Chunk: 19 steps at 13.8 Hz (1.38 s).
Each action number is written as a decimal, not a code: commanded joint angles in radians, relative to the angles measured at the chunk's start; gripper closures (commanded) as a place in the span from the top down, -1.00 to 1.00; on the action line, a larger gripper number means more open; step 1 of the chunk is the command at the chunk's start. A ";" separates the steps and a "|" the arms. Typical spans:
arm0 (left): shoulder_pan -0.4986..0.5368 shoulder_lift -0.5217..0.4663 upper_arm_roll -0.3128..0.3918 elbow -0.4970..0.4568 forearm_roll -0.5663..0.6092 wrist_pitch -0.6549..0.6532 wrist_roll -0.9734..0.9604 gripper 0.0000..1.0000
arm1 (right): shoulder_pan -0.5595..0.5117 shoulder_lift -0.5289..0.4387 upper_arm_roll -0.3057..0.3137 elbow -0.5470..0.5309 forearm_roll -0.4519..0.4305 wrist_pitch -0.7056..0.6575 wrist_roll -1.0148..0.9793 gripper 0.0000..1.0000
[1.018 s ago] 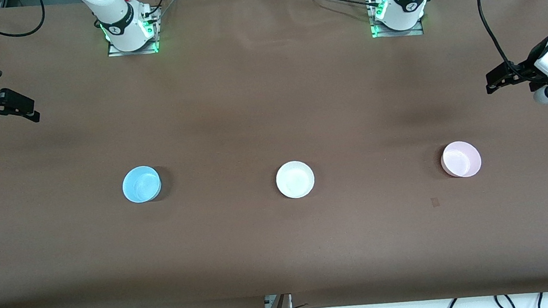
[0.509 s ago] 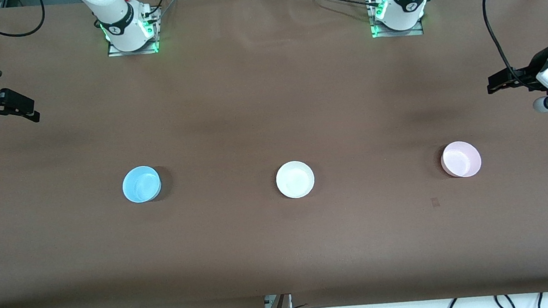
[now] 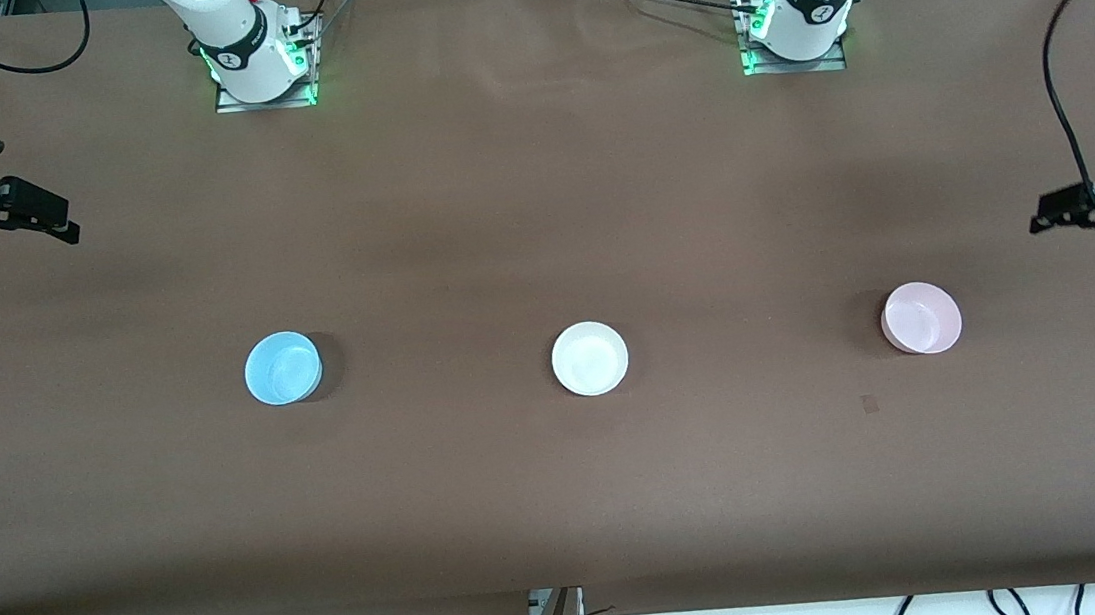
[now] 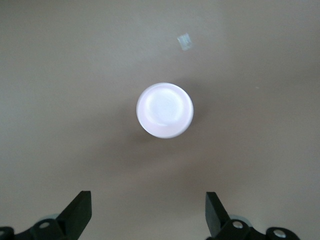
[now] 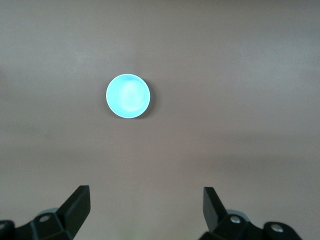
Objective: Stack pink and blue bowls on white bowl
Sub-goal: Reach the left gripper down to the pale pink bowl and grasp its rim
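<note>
Three bowls in a row across the brown table (image 3: pixel 537 198), all upright, mouths up, round with no long axis to speak of. White bowl (image 3: pixel 590 358) in the middle, nothing in it. Blue bowl (image 3: pixel 283 368) toward the right arm's end, pink bowl (image 3: pixel 921 317) toward the left arm's end, both bare inside, each well apart from the white one. Nothing stacked yet.

Left gripper (image 3: pixel 1051 211) up over the table's edge near the pink bowl, fingers (image 4: pixel 77 212) spread wide, nothing between them. Right gripper (image 3: pixel 47 217) over its own end of the table, equally wide open and unloaded.

From the left wrist: a pale square patch (image 4: pixel 185 42) near the pink bowl (image 4: pixel 165 110). Only the blue bowl (image 5: pixel 128 96) from the right wrist.
</note>
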 commanded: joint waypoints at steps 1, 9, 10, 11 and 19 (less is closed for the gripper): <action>0.013 0.078 -0.004 0.052 -0.021 0.109 0.156 1.00 | 0.001 0.006 0.000 0.018 0.016 -0.007 -0.001 1.00; 0.019 0.335 -0.004 0.047 -0.004 0.369 0.292 1.00 | 0.001 0.008 0.000 0.018 0.016 -0.005 0.010 1.00; 0.016 0.357 -0.006 0.041 -0.002 0.369 0.293 1.00 | -0.001 0.008 0.000 0.018 0.016 -0.004 0.010 1.00; 0.014 0.365 -0.012 0.023 -0.002 0.365 0.293 1.00 | -0.001 0.008 0.000 0.018 0.014 -0.004 0.010 1.00; 0.010 0.443 -0.015 -0.020 -0.009 0.358 0.296 -0.31 | 0.002 0.025 0.003 0.018 0.016 -0.004 0.011 1.00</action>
